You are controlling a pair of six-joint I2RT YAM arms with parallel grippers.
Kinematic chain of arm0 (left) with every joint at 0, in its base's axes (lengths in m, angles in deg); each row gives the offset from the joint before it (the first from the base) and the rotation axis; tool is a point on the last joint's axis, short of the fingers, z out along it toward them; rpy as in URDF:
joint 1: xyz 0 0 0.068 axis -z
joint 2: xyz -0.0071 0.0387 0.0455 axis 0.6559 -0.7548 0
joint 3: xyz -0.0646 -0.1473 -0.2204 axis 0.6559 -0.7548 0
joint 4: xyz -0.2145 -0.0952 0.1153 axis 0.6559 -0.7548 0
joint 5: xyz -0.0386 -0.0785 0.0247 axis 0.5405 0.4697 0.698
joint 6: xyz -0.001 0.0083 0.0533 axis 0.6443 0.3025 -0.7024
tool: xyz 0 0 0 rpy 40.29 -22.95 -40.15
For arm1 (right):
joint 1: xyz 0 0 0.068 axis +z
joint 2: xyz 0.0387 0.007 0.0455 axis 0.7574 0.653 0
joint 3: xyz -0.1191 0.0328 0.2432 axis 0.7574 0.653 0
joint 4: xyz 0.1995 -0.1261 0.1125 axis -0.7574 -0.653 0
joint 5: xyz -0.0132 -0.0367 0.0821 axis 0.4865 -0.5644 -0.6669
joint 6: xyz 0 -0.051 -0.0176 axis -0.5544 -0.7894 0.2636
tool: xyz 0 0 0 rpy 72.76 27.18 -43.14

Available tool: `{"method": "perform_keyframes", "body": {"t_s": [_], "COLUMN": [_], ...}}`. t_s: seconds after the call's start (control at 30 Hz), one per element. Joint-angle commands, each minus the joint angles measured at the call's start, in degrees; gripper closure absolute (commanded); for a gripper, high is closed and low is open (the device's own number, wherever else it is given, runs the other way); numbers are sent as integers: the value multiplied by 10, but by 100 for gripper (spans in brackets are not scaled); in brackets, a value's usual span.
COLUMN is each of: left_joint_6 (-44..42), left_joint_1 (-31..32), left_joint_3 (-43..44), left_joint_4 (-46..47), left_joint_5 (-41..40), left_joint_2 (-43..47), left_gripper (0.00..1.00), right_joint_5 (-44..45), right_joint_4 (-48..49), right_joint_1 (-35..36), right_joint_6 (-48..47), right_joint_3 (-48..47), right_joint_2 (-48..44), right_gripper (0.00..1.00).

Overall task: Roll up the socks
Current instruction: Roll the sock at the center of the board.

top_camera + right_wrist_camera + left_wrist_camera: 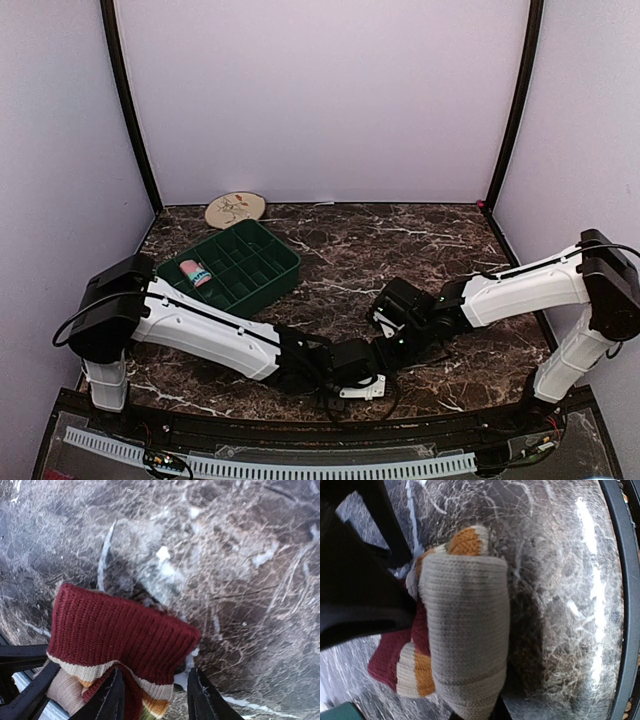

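Note:
The tan sock (465, 630) with orange, cream and dark red stripes lies bunched in a thick roll on the marble. My left gripper (476, 713) is shut on its near end, with only dark finger stubs showing under the cloth. Its dark red end (115, 630) folds over the left finger (111, 696) of my right gripper (157, 699). That gripper's jaws stand apart, and the right finger (202, 697) is clear of the cloth. From above, both grippers (362, 383) (392, 330) meet near the front middle and hide this sock. The pink sock (195, 272) lies rolled in the green tray.
The green compartment tray (250, 262) sits at the back left. A round floral plate (236, 208) lies behind it against the wall. A black rail (626, 605) runs along the table's near edge, close to the left gripper. Side walls close in the table.

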Motion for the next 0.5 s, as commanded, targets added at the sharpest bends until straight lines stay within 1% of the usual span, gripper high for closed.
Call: {"method": "perform_keyframes", "body": {"t_s": [0.0,0.23,0.37,0.47], "left_joint_6": [58,87,81,76], "left_joint_1": [-12,-28,-36,-43], "left_joint_3": [2,-7,-1,6], "left_joint_4": [-89,-100,-119,-137], "left_joint_5": [49,80,106,127], "left_joint_2": [-3,14,16,15], "left_gripper": [100,100,100,100], "right_joint_5": [48,60,63,66], "right_joint_4": [-20,3,22,34], "right_joint_1": [-9,-16,-19,-20], "right_joint_6": [-15,-22,-25,-27], "right_joint_3": [9,12,17,23], "right_joint_2": [17,9,-12,-15], "right_gripper": [57,52,48,43]}}
